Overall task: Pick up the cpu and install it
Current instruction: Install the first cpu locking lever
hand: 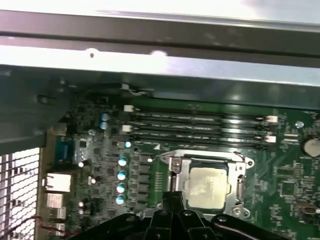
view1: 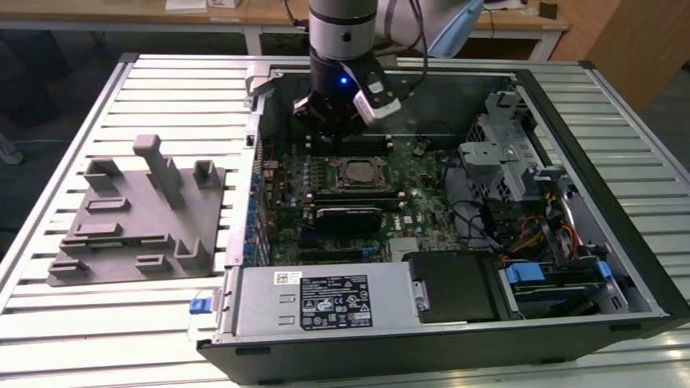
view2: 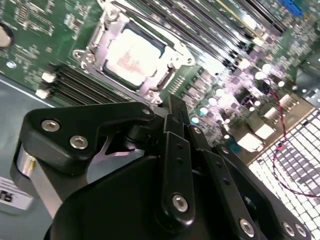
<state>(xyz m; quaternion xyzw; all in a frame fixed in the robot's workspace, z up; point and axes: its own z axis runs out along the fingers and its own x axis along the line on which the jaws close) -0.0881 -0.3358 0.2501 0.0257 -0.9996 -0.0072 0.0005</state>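
Fingers of the gripper [view2: 172, 112] lie together, tips meeting and holding nothing, just beside the metal frame [view2: 172, 62] of the motherboard socket. In both wrist views the cpu [view2: 131, 57] sits seated in that socket — silvery top up, frame around it, on the green motherboard [view1: 421, 182]. In the exterior view the arm [view1: 342, 48] hangs over the open computer case [view1: 603, 202], gripper above the memory slots [hand: 200, 127] beyond the socket.

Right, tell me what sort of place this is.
Probably a lab or workshop bench for computer assembly. An opened computer case lies on a slatted metal table, a grey fixture sits beside it, and desks stand behind.
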